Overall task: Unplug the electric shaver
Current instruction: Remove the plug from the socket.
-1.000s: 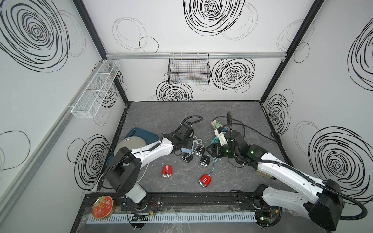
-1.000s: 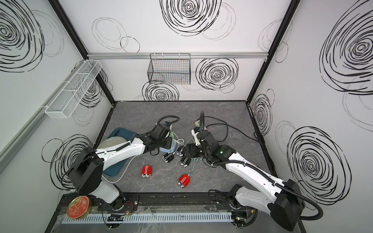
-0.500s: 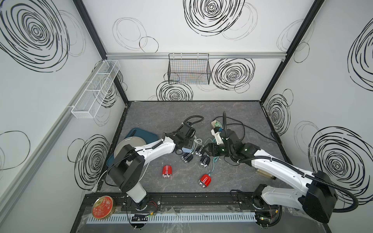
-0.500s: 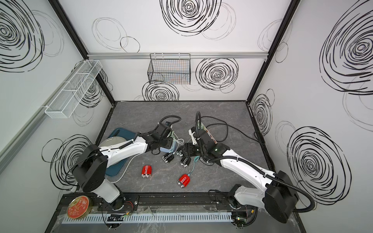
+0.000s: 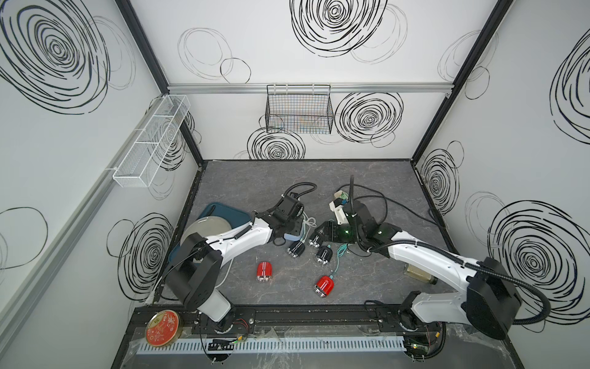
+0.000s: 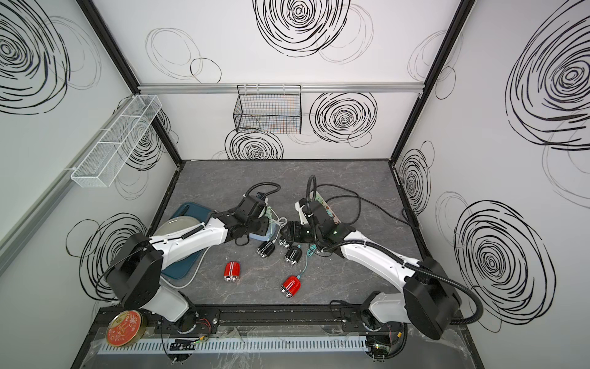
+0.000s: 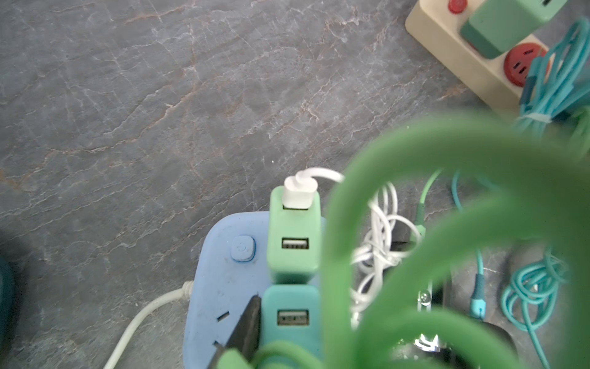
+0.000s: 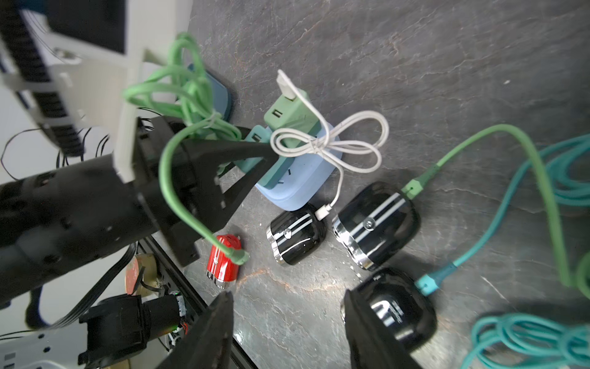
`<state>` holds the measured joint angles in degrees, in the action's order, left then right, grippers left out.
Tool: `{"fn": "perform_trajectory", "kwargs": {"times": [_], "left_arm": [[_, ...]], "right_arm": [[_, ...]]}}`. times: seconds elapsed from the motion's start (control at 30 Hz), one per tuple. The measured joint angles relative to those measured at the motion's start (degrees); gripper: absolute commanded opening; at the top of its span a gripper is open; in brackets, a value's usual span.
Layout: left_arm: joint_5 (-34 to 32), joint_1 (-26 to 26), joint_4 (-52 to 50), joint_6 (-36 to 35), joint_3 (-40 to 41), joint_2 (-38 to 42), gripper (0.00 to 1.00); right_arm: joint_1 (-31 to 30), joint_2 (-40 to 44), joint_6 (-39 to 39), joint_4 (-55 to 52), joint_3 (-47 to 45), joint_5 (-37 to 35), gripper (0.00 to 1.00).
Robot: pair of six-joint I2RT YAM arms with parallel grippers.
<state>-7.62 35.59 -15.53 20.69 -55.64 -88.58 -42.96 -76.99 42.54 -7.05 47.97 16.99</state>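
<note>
At the far left a red tin [image 5: 164, 329] sat on the front ledge, and a blue tray [image 5: 238, 212] bearing a grey plate [image 5: 207, 225] lay by the left wall; the left arm reached over them to the blue power strip [image 7: 220, 287]. Two adapters stood plugged into it – a green adapter [image 7: 293, 236] with a white cable [image 8: 351, 150] in one port, and a teal adapter [image 7: 292, 319] touching it; the left gripper [image 8: 266, 156] was clamped on the teal adapter, one black finger [image 7: 250, 322] flat against its side (the other sat out of sight behind a blurred green loop [image 7: 447, 153]).

Just beside the strip lay three black shavers, close together: the first shaver [image 8: 295, 236] took the white cable; the second shaver [image 8: 376, 223] had a green cable [image 8: 479, 137] at its end; the third shaver [image 8: 399, 306] met a teal cable [image 8: 472, 255]. Nearer the front edge lay the left red shaver [image 5: 264, 271] and the right red shaver [image 5: 325, 286], well apart.

The right gripper [image 8: 287, 293] hovered low by the black shavers – jaws spread wide, only the grey table [image 5: 287, 179] between them; the third shaver lay just outside one finger. Farther right and back, a beige power strip [image 7: 440, 32] carried a darker green adapter [image 7: 504, 28].
</note>
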Motion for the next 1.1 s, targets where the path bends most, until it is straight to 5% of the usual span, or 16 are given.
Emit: {"fn": "perform_trajectory", "kwargs": {"times": [0.5,1.1], "left_arm": [[7.63,-7.87,13.27,8.17,13.49,11.1,0.22],[11.43,-10.29,18.6,12.15,15.56,13.16,0.21]], "right_arm": [[0.11,-15.1,19.45,21.35,1.77,4.61,0.57],[-1.73,-26.6,28.44,31.36,6.47,5.86,0.54]]}}
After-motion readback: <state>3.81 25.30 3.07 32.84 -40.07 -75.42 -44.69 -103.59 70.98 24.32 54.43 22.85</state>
